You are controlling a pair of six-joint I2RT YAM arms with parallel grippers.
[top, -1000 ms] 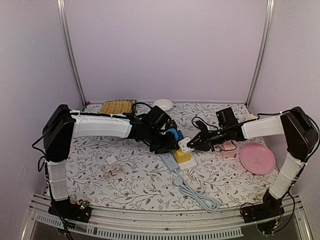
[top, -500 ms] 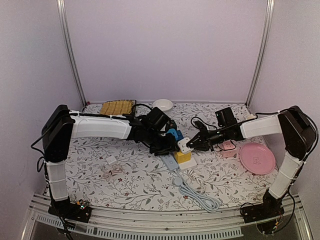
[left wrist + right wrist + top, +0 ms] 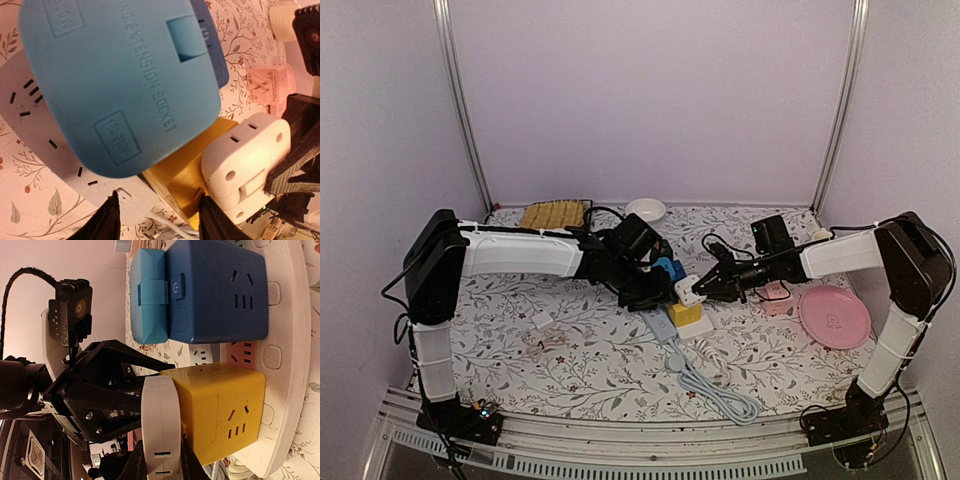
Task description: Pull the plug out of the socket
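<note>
1. Hardly anything has shifted in the last second: the right arm (image 3: 840,255) has edged slightly toward 9 o'clock, and the white plug (image 3: 689,293) stays against the yellow cube socket (image 3: 685,314).
2. From above, I see the plug near the middle of the table, on the cube's 12 o'clock side. It is a thin slab with its broad face flat to the cube. In the right wrist view I see it edge-on, with its long axis running 12 to 6.
3. I count one white plug, two cube sockets (the yellow one and a dark blue cube socket (image 3: 215,292)), one light blue block (image 3: 120,85) and two power strips (one white and one grey-blue) under them.
4. The right arm reaches in from 3 o'clock with its forearm nearly level. The right gripper (image 3: 161,460) points toward 9 o'clock and pinches the plug by its two broad faces.
5. The left arm (image 3: 520,255) stretches in from 9 o'clock, its wrist dipped over the strips. The left gripper (image 3: 157,222) has its fingers standing apart. A strip's edge and the yellow cube's corner show between them, and I cannot tell whether they touch anything.
</note>
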